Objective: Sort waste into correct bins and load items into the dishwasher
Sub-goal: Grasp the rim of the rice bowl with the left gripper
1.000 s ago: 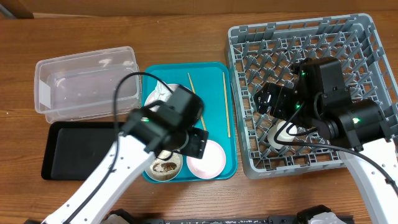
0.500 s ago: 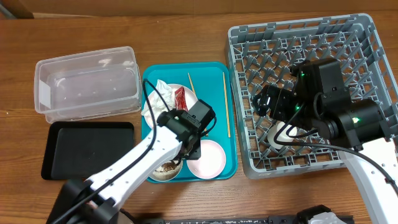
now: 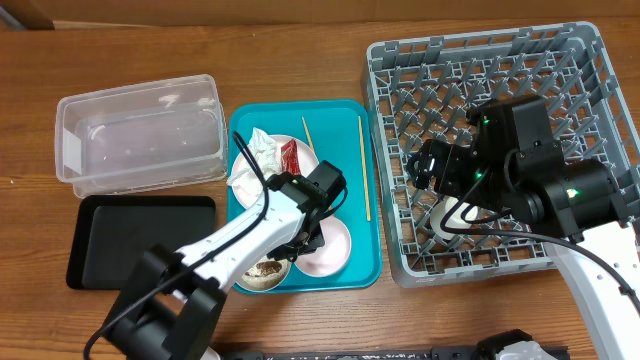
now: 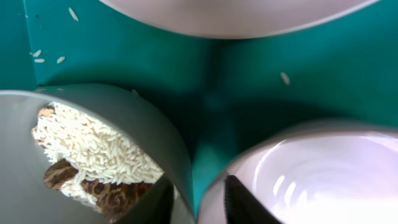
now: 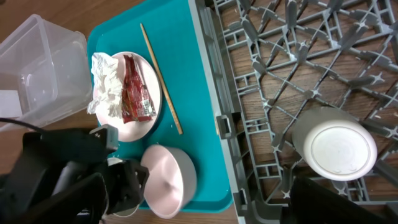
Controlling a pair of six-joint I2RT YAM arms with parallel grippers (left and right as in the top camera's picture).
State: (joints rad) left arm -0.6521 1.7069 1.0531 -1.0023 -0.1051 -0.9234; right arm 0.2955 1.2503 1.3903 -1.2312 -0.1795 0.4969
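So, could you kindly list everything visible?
Plastic tub: one, clear, left.
Flat tray: one, black, left.
Serving tray: one, teal, centre.
Round plate: one, pinkish-white, teal tray.
Paper napkin: one, white, plate.
Foil wrapper: one, red, plate.
Wooden chopsticks: two, tan, teal tray.
Round bowl: one, pink, teal tray.
Rice bowl: one, white, teal tray.
Small cup: one, white, in rack.
Dish rack: one, grey, right.
Left fingers: two, black, at bowls.
Right fingers: two, black, over rack.

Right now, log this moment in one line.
left gripper: low between white bowl and pink bowl, grip unclear | right gripper: open above dish rack, near white cup
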